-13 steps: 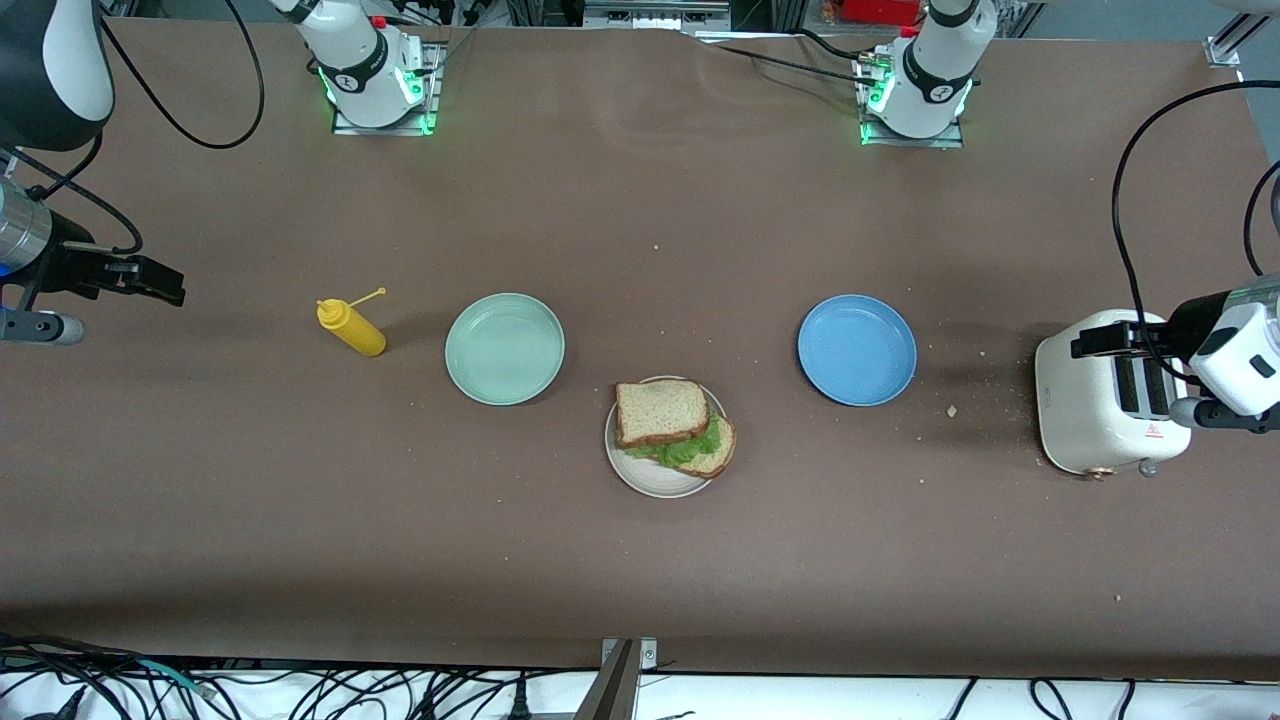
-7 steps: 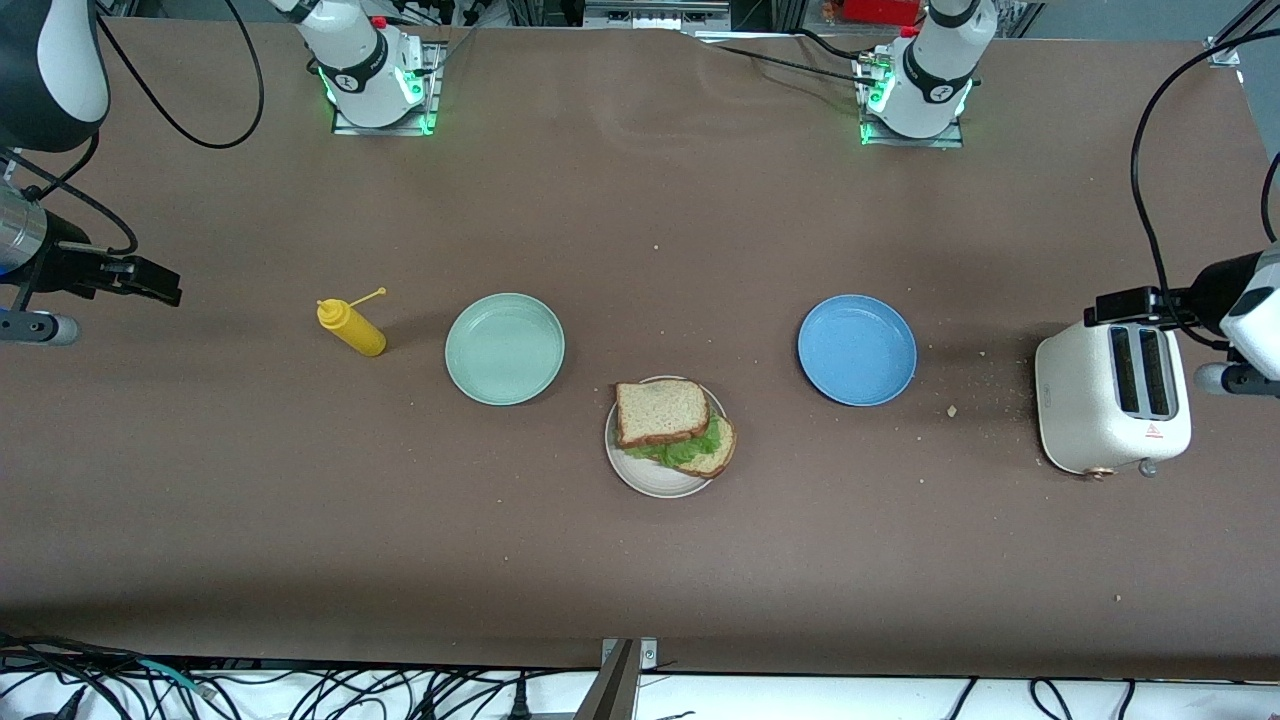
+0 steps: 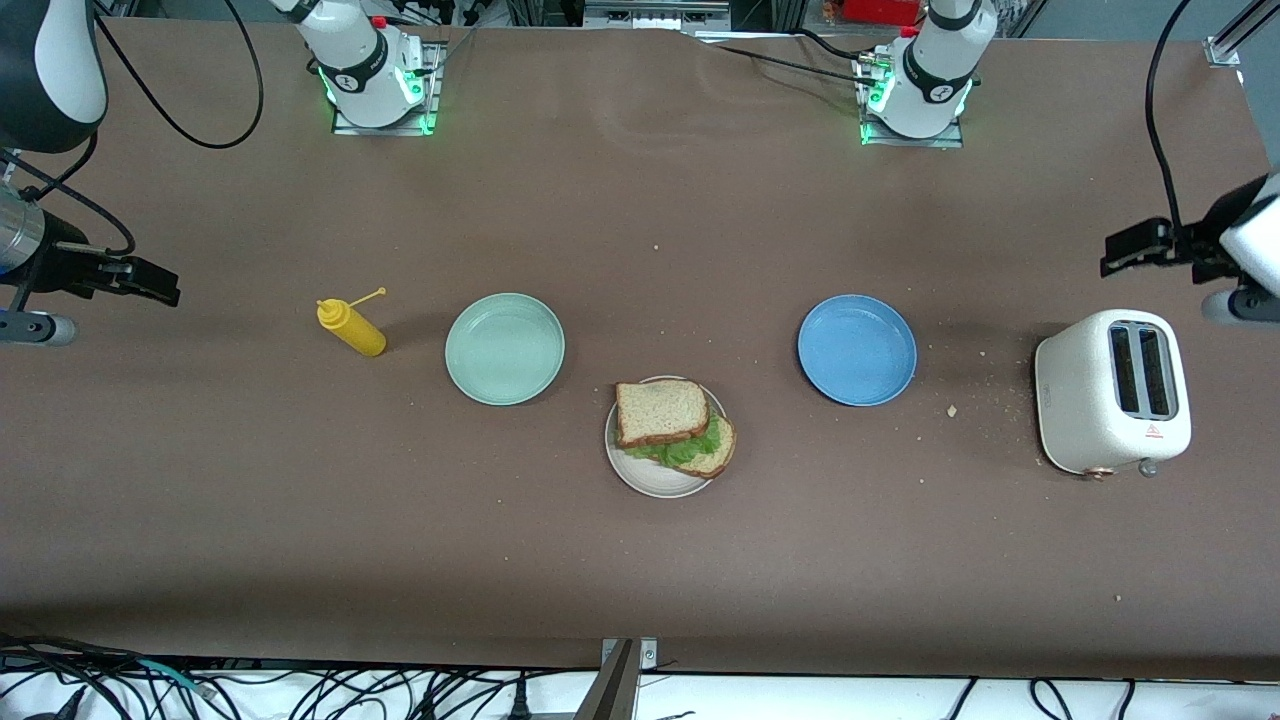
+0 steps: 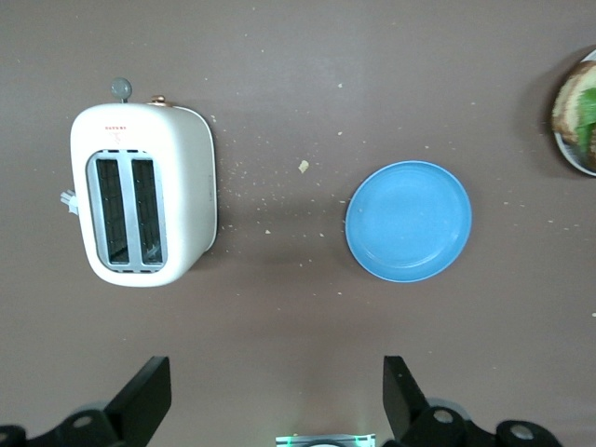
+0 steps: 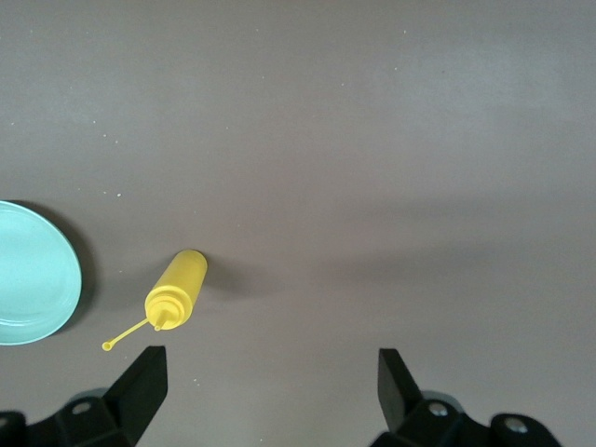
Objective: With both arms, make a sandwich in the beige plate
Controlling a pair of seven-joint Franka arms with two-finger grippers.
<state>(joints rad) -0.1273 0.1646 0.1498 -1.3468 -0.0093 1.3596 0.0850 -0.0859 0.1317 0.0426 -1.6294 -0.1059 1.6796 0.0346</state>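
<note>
The sandwich lies on the beige plate near the table's middle: two tan bread slices with green lettuce between them, the top slice shifted off the lower one. An edge of it shows in the left wrist view. My left gripper is open and empty, up in the air at the left arm's end of the table by the white toaster. My right gripper is open and empty, raised at the right arm's end of the table, by the yellow bottle.
A mint green plate and a blue plate stand empty, both farther from the front camera than the beige plate. The toaster, blue plate and crumbs show in the left wrist view. The bottle shows in the right wrist view.
My left gripper has drawn away from over the toaster toward the arms' bases. My right gripper has crept slightly toward its table end. The sandwich has not moved.
</note>
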